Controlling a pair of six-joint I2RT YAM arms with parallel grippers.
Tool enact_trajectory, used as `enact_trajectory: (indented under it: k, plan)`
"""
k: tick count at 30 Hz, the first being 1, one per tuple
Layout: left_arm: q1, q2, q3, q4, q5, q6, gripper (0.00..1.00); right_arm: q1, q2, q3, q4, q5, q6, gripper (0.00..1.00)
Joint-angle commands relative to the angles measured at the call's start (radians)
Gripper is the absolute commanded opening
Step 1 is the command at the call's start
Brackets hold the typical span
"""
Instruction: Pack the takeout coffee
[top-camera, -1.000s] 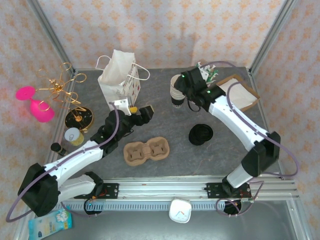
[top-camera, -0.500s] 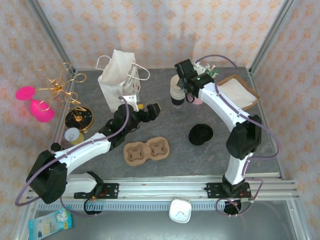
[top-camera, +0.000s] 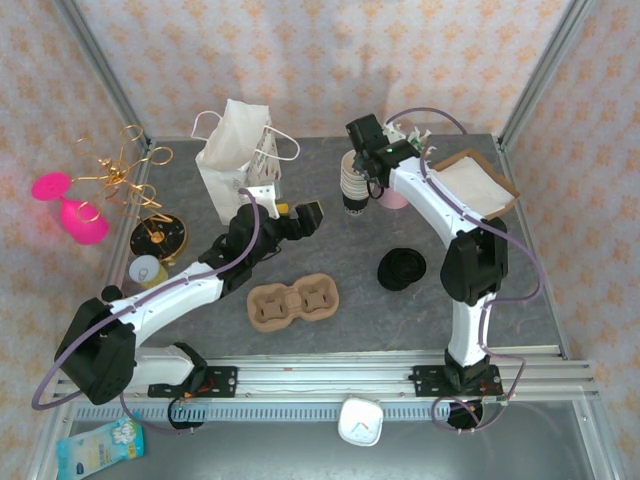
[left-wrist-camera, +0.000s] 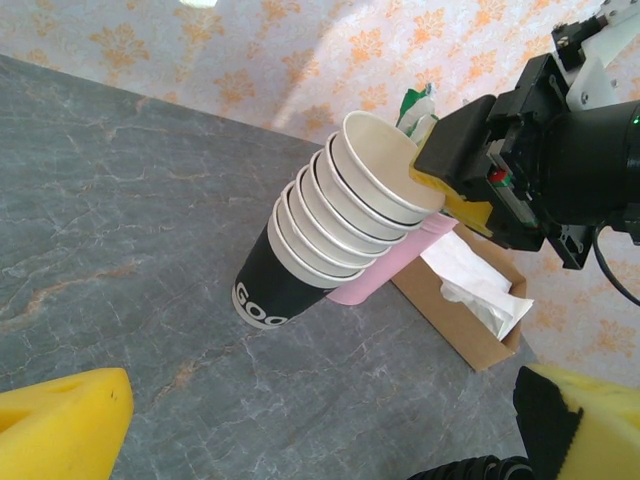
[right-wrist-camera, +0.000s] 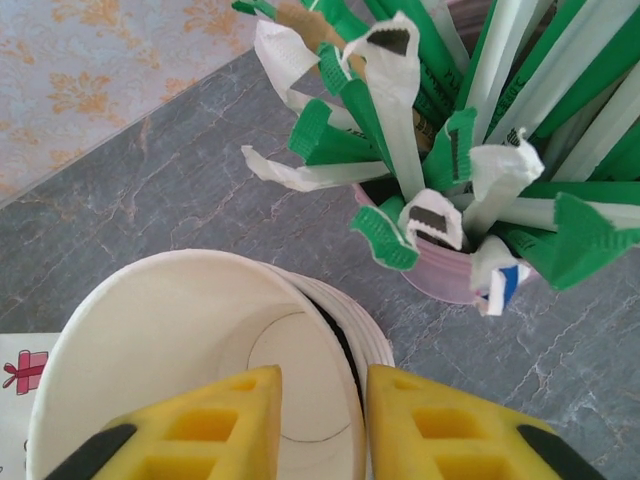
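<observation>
A stack of black and white paper coffee cups stands at the back centre of the table, also seen in the left wrist view. My right gripper reaches down onto the stack. In the right wrist view it straddles the top cup's rim, one yellow finger inside the cup and one outside, with a gap still showing. My left gripper hovers wide open left of the stack with nothing in it. A brown two-cup carrier lies in front. A white paper bag stands back left.
A pink cup of green-wrapped straws stands right beside the stack. A cardboard box of napkins sits back right. Black lids lie centre right. A pink glass, gold wire and small tins sit along the left edge.
The right arm swung in over the cup stack and its jaws narrowed around the top cup's rim. The left gripper shifted a little right toward the stack, still wide open.
</observation>
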Motion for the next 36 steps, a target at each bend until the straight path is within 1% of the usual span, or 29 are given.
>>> enact_trajectory:
  k: [1,4,6,10,12,20,24,30,36]
  plan:
    - [-0.008,0.001,0.029,-0.019,-0.026,0.026,0.99,-0.007,0.002,0.027,-0.013,0.006,-0.002,0.24]
    - [-0.008,-0.006,0.029,-0.021,-0.03,0.028,0.99,-0.011,0.006,0.023,-0.014,0.0,-0.002,0.22]
    - [-0.008,-0.005,0.028,-0.02,-0.028,0.028,0.99,-0.013,0.006,0.027,-0.019,-0.005,0.0,0.17]
    - [-0.008,0.006,0.037,-0.027,-0.023,0.028,0.99,-0.014,-0.005,0.028,-0.01,-0.007,0.005,0.15]
    - [-0.008,0.008,0.039,-0.025,-0.02,0.028,0.99,-0.014,-0.016,0.027,-0.009,-0.01,0.01,0.11]
    - [-0.008,0.009,0.051,-0.035,-0.018,0.028,0.99,-0.022,-0.086,-0.017,0.04,-0.027,0.039,0.04]
    - [-0.008,0.004,0.057,-0.04,-0.02,0.028,0.99,-0.022,-0.109,-0.014,0.053,-0.024,0.039,0.03]
    - [-0.008,-0.01,0.069,-0.07,-0.023,0.018,0.99,-0.022,-0.127,0.028,0.019,-0.015,0.027,0.01]
    - [-0.008,-0.043,0.078,-0.111,-0.012,0.01,0.99,-0.02,-0.214,0.04,-0.015,-0.022,-0.001,0.0]
